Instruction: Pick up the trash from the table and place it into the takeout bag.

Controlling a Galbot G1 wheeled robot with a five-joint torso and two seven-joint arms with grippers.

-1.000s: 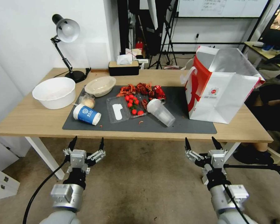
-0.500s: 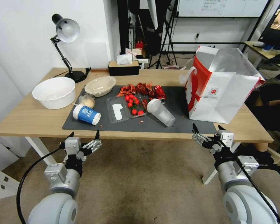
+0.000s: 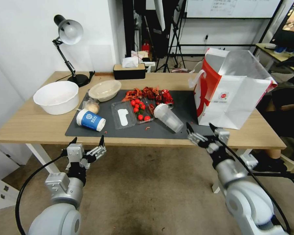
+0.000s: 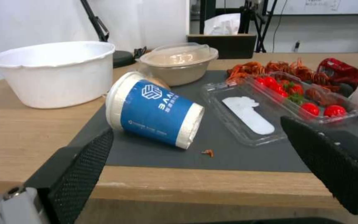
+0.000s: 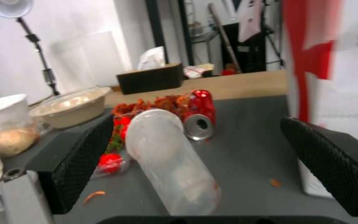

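One takeout bag (image 3: 233, 98) at 2 o'clock on the table (image 3: 29, 125). Two bowls at 10 o'clock: one white bowl (image 3: 56, 97), one beige shallow bowl (image 3: 105, 90). Two cups lying on their sides: blue-and-white paper cup (image 3: 90, 119), clear plastic cup (image 3: 168, 117). One clear tray (image 3: 131, 113) holding about eight cherry tomatoes (image 3: 139, 109). One lamp (image 3: 68, 42). One tissue box (image 3: 130, 70).

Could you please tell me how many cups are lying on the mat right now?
2: the paper cup lies on its side at the mat's left end; the clear cup lies tipped near the middle, left of the bag.
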